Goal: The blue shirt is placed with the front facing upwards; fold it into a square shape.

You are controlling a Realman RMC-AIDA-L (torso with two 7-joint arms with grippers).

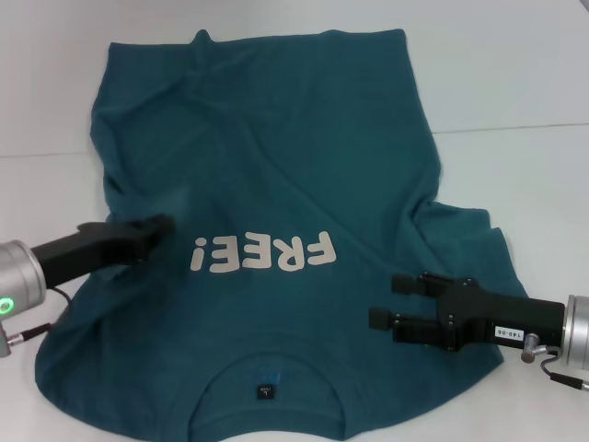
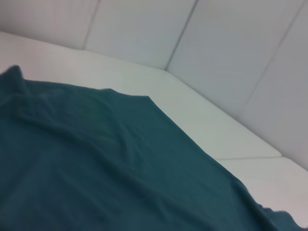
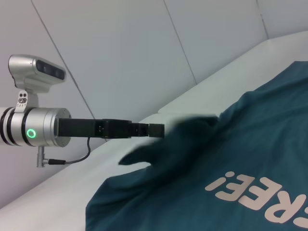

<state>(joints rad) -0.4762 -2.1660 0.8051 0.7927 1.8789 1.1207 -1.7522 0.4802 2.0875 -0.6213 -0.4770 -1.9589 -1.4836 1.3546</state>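
Observation:
The blue shirt (image 1: 276, 138) lies front up on the white table, collar and neck label (image 1: 265, 391) nearest me, and its cream "FREE!" lettering (image 1: 262, 253) reads upside down. My left gripper (image 1: 158, 226) reaches in from the left and is shut on a pinch of shirt cloth beside the lettering. From the right wrist view that left gripper (image 3: 157, 130) holds a raised fold of the shirt (image 3: 250, 159). My right gripper (image 1: 385, 300) hovers open over the shirt's right side, near the sleeve. Shirt fabric (image 2: 96, 168) fills the lower part of the left wrist view.
The white table (image 1: 515, 74) stretches around the shirt, with a seam (image 1: 515, 127) running across at the right. Pale wall panels (image 2: 216, 43) rise behind the table's far edge.

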